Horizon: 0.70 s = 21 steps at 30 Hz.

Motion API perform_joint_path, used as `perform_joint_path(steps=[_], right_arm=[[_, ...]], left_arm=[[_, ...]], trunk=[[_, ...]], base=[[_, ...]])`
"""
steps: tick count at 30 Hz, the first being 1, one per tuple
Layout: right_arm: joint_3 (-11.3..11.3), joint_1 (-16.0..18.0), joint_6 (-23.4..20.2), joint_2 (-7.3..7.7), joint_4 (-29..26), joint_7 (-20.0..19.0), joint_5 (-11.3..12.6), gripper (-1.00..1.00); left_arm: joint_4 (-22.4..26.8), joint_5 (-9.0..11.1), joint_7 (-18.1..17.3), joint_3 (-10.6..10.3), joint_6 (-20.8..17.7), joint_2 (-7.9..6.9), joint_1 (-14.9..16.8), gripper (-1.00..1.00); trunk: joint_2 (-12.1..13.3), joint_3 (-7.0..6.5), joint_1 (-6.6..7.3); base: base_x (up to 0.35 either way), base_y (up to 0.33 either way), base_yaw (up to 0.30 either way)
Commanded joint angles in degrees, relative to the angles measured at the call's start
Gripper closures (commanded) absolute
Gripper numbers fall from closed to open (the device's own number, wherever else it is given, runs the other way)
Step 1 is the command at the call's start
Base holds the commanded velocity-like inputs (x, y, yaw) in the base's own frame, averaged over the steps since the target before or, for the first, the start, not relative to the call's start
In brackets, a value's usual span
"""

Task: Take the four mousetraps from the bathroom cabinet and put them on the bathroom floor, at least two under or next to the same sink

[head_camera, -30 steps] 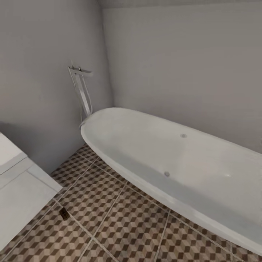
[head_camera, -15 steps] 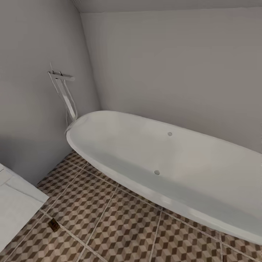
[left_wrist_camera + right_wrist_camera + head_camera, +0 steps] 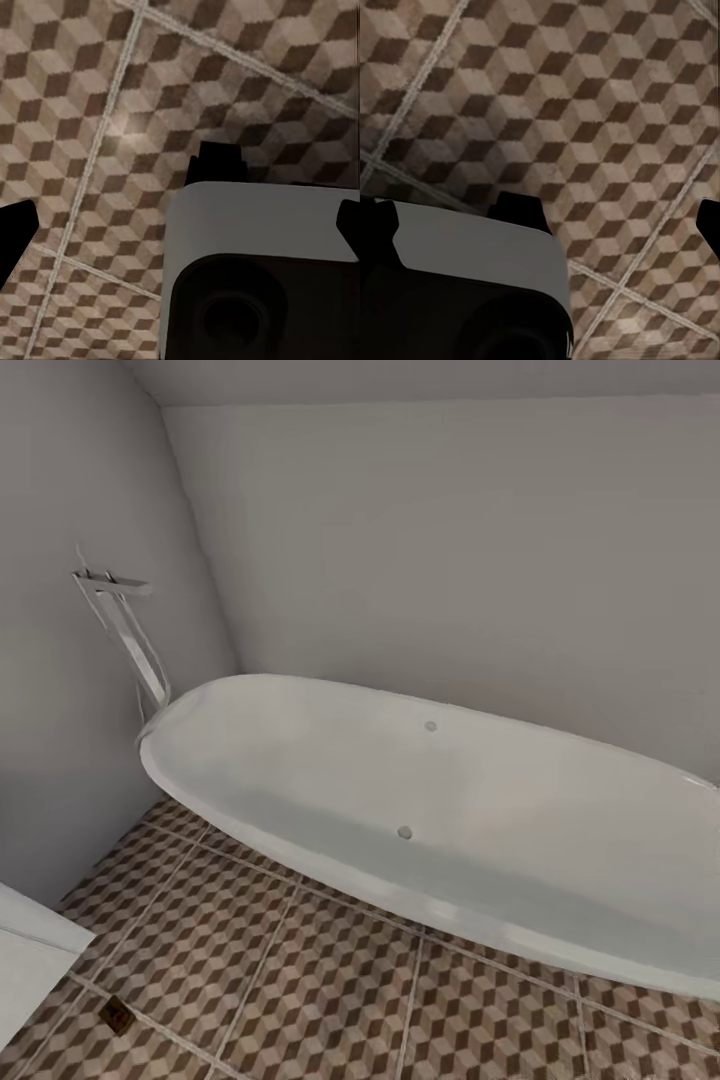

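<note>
One mousetrap [image 3: 117, 1015], a tiny dark flat plate, lies on the cube-patterned bathroom floor [image 3: 330, 990] close to the corner of a white vanity unit [image 3: 25, 960]. The orange-brown cabinet is out of view. In the left wrist view my left gripper [image 3: 180, 225] is open, its dark fingertips [image 3: 15, 234] far apart above the tiles [image 3: 90, 112] with nothing between them. My right gripper [image 3: 541, 221] is also open and empty, and its fingertips [image 3: 709, 225] hang over the same patterned floor [image 3: 585, 97].
A long white freestanding bathtub [image 3: 430, 810] runs along the grey back wall, with a chrome floor-standing tap [image 3: 125, 630] at its left end. Part of my own grey and black body [image 3: 255, 277] lies under both wrists.
The camera has swung to the right, so the tub, the tap, the vanity and the mousetrap all slide left in the picture. Nothing on the floor has itself moved.
</note>
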<state>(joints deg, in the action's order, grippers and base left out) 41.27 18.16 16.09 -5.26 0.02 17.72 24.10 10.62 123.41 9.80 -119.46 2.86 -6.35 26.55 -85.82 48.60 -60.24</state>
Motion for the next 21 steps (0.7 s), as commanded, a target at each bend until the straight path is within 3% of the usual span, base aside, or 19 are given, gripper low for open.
perform_joint_path(steps=[1, 21], right_arm=[[0.48, 0.03, 0.17, -0.01, 0.06, 0.12, 0.51, -1.0], [0.48, 0.03, 0.26, -0.04, 0.06, 0.12, 0.42, -1.0]], left_arm=[[0.28, 0.34, 0.38, -0.42, 0.3, -0.06, 0.08, -1.0], [-0.76, 0.38, 0.28, -0.42, 0.71, 0.07, -0.01, -1.0]], trunk=[[-0.02, -0.03, 0.0], [-0.02, -1.31, 0.0]], base=[[0.0, 0.0, -0.232], [0.0, 0.0, -0.232]])
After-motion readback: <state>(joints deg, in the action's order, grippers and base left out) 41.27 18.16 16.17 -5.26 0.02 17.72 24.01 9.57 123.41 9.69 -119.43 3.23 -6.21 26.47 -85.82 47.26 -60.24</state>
